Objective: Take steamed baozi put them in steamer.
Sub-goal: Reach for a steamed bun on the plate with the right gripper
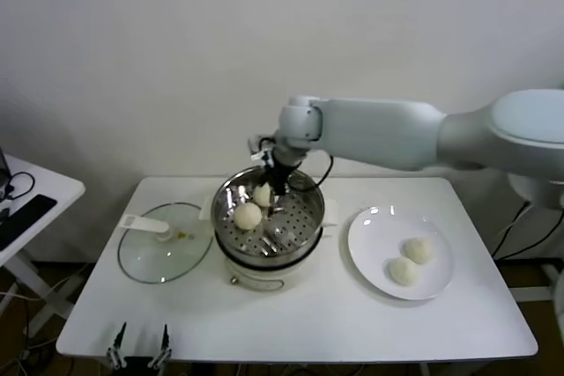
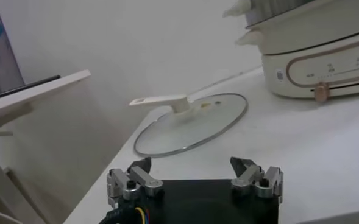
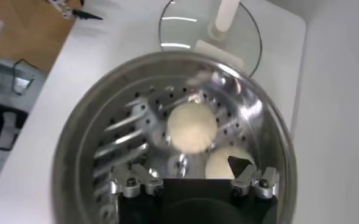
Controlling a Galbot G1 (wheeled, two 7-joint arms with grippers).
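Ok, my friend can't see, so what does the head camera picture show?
The right arm reaches over the steamer with its tool open above two buns, one near the middle and one right under the tool. Two more buns wait on a plate to the right; a glass lid lies to the left. The left tool sits open at the table's near edge.

We see bright, even light; glare streaks the steamer (image 3: 167,131), whose rim blurs softly.
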